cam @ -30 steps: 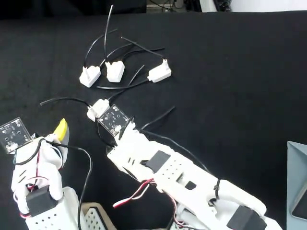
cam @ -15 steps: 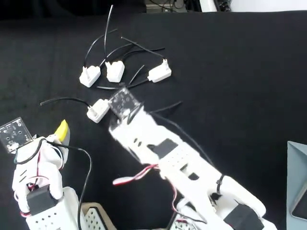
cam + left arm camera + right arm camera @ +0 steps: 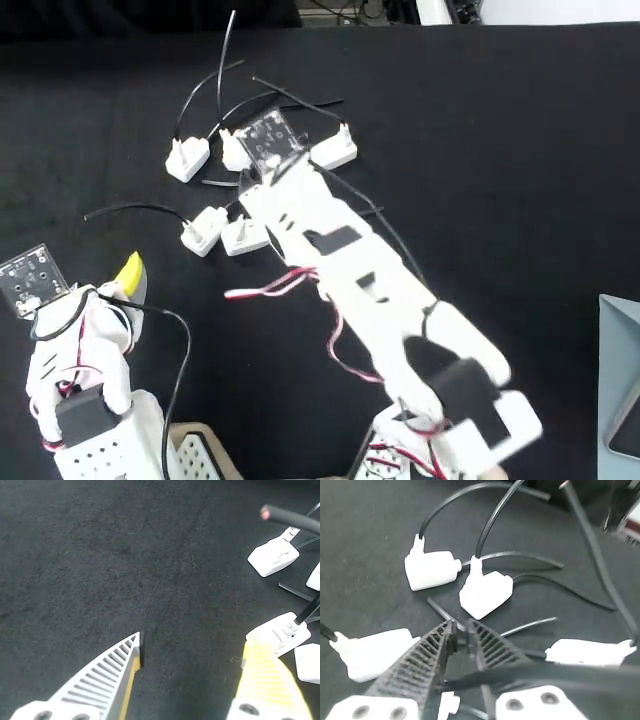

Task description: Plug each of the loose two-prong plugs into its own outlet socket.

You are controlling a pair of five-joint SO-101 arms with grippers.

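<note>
1. High view gives us the black table (image 3: 520,140), and the right arm (image 3: 350,265) stretches over it toward the far left.
2. We see the left gripper (image 3: 195,645) low at the near left, its jaws wide apart with nothing between them.
3. The right gripper (image 3: 462,628) hangs over the far group of white pieces (image 3: 431,570). Its jaws are almost together, a black cord end (image 3: 437,609) lies at their tips, and we cannot tell if it is pinched.
4. The white pieces lie as three far ones and a nearer pair (image 3: 205,230); which are plugs and which are sockets we cannot tell. We judge them light, hard and smooth, so they may slide. We would grip across the flat sides of the body.
5. The cords (image 3: 225,60) are thin and black and look springy; pulling on them could turn a piece.
</note>
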